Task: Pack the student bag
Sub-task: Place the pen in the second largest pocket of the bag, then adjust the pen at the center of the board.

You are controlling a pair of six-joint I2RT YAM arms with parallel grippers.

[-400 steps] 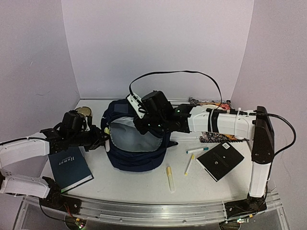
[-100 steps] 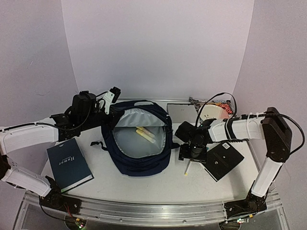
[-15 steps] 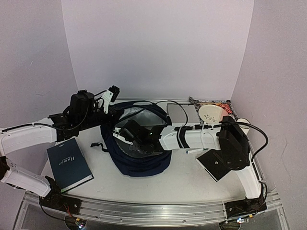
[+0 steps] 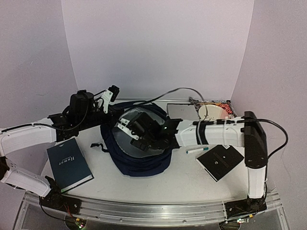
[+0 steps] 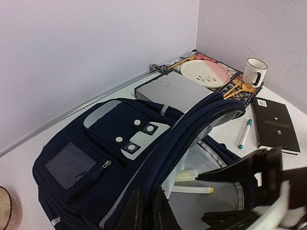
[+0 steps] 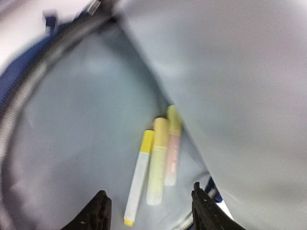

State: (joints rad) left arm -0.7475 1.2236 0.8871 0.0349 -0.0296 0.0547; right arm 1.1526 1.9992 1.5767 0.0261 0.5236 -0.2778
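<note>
The bag is laid open in the middle of the counter, its grey-lined mouth turned upward. The mouth is held open by the left claw, which is pinched shut on the zipped rim. The right claw is held inside the bag with its two fingers spread apart and nothing between them. Three markers are seen lying side by side on the lining just beyond it, so a part of the packing is judged done. A teal-capped pen, a black notebook and a dark book are yet to be packed and lie on the counter beside the bag; whether the flat grey case behind it is meant to go in cannot be told. Compared with some three seconds ago, a third marker is found in the bag where two lay, the thin yellow-tipped one is gone from the counter by the notebook, and the right arm has been brought from that spot into the bag.
</note>
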